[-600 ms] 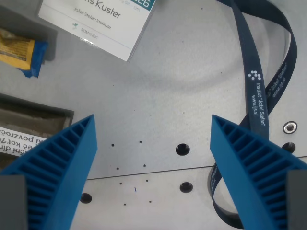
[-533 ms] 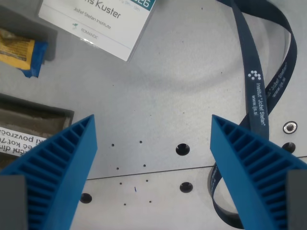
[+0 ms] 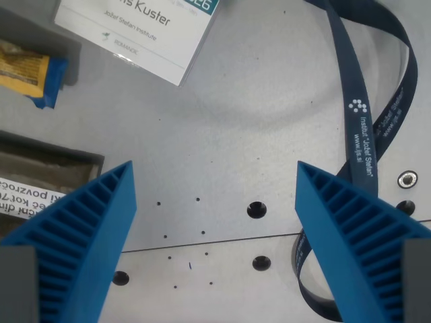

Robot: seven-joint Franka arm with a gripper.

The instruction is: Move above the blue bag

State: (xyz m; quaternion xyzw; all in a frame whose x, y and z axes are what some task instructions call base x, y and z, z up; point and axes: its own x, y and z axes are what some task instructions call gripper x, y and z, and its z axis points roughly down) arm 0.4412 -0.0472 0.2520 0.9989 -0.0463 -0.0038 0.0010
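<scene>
A small bag (image 3: 30, 79), blue at its edge with a yellow-orange face, lies at the wrist view's upper left, partly cut by the frame. My gripper (image 3: 215, 178) is open, its two ribbed blue fingers (image 3: 77, 235) wide apart over bare grey metal. The bag sits well up and to the left of the left finger, apart from it. Nothing is held between the fingers.
A white name badge (image 3: 138, 30) lies at the top, its dark blue lanyard (image 3: 360, 121) looping down the right side behind the right finger. A brown tobacco pack (image 3: 47, 165) with a printed warning label sits at the left. The metal plate (image 3: 236, 121) has screw holes and a seam.
</scene>
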